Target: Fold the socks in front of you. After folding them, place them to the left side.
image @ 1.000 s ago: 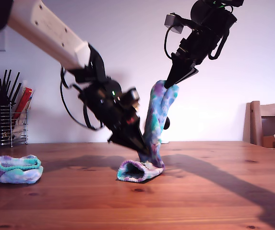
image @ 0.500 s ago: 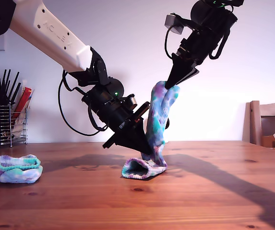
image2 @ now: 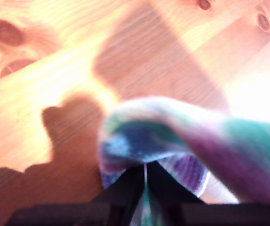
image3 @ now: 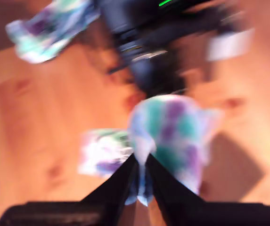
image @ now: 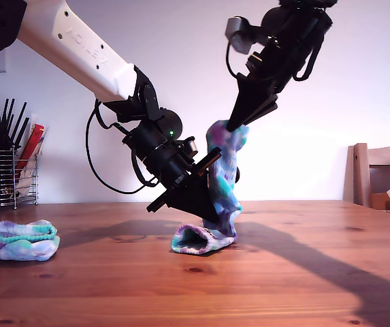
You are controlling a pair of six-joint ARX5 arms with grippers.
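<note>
A wooden table carries a folded sock, another sock's cuff, and a wire utensil rack.

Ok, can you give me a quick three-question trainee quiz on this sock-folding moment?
1. True or false: the folded sock lies at the exterior view's right.
2. Which gripper grips the hanging sock at its highest point? A) my first gripper B) my second gripper C) neither
3. Fill in: the hanging sock's open cuff rests on the ____.

Key: 1 false, it lies at that view's left; 2 B; 3 table.
</note>
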